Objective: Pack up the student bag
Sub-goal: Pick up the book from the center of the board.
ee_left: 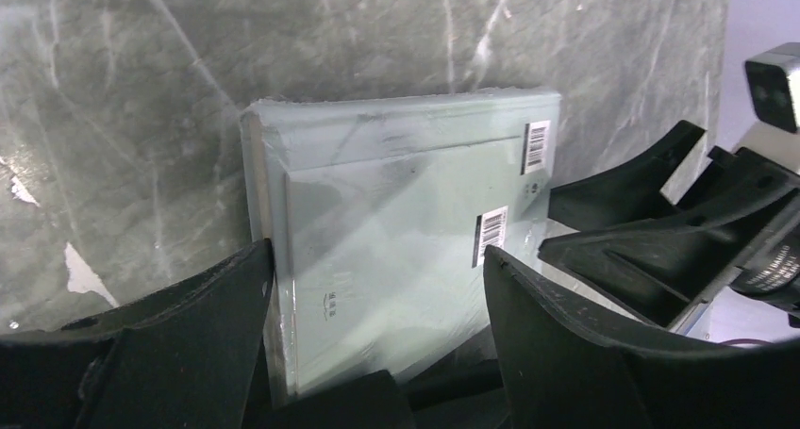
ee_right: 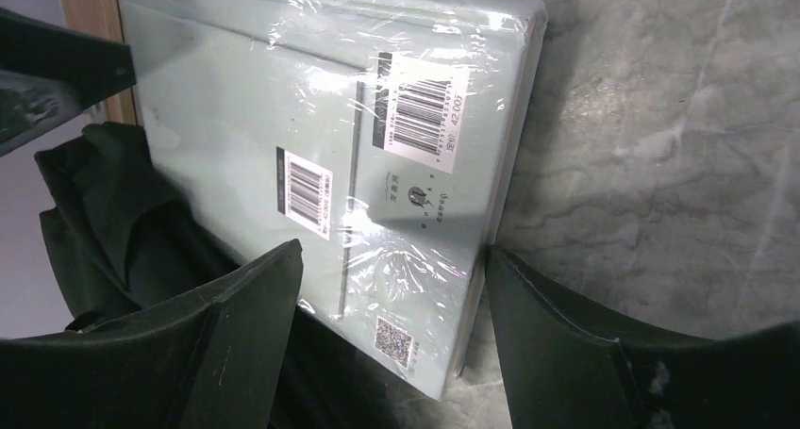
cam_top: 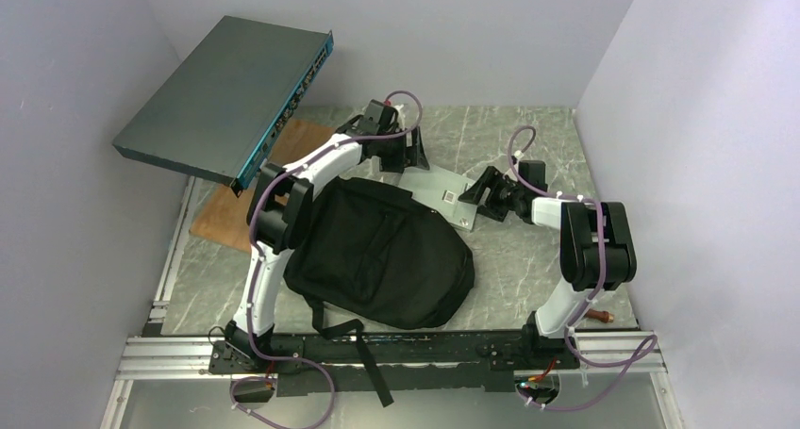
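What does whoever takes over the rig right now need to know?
Left gripper: jaws open, straddling the shrink-wrapped pale green book, not clamped on it.
Right gripper: jaws open over one corner of the same book.
Black backpack: lying flat mid-table, straps toward the arm bases. The book lies on the table at the bag's far edge, against its fabric.
Done: nothing visibly packed.
Left: grasp the book and get it into the bag. Whether the bag's opening is unzipped cannot be told.
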`<state>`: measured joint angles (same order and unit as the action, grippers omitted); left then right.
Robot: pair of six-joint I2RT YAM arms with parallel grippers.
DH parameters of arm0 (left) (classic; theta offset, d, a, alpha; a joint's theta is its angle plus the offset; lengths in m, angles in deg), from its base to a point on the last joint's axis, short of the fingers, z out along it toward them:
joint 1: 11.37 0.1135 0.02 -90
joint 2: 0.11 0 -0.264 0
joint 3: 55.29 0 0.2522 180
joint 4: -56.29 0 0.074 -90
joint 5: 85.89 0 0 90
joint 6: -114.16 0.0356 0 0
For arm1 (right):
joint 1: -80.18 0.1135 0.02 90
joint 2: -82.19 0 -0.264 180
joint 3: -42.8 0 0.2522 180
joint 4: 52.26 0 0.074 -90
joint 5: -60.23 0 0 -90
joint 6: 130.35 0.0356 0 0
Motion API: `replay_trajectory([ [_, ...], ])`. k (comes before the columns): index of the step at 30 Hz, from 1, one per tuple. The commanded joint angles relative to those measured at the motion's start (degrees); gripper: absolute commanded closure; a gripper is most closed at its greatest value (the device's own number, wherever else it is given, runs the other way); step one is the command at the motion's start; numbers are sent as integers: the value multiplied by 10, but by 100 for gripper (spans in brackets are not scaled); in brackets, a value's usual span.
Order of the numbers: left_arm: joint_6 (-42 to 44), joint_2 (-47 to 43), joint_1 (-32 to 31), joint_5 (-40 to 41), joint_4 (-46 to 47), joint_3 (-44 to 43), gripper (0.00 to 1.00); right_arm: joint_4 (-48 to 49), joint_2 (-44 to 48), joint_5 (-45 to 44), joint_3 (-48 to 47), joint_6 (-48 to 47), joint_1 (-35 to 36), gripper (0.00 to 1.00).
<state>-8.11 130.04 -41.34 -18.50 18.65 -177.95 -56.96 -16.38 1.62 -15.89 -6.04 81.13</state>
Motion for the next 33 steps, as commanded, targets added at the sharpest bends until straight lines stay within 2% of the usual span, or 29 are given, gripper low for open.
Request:
replay_trajectory([
  [1,-61,-64,-81,-125,47,-37,19,3,-7,-8,-2,-4,10,26],
  [4,-60,-69,-97,-122,62,-38,19,-12,-16,-19,-16,-18,10,24],
  [10,-80,-33,-113,-138,66,-105,20,-23,-33,-32,-42,-31,10,22],
  [16,-98,-30,-130,-150,98,-95,20,-37,-44,-40,-60,-46,7,20],
  [20,-116,-66,-139,-151,130,-31,20,-29,-50,-16,-60,-55,6,20],
  [22,-121,-99,-146,-143,151,33,20,-29,-54,8,-60,-65,6,20],
  [27,-136,-183,-167,-105,183,161,19,-4,-45,42,-36,-68,8,20],
  [33,-157,-261,-185,-65,201,268,18,-15,-58,83,-44,-74,18,20],
])
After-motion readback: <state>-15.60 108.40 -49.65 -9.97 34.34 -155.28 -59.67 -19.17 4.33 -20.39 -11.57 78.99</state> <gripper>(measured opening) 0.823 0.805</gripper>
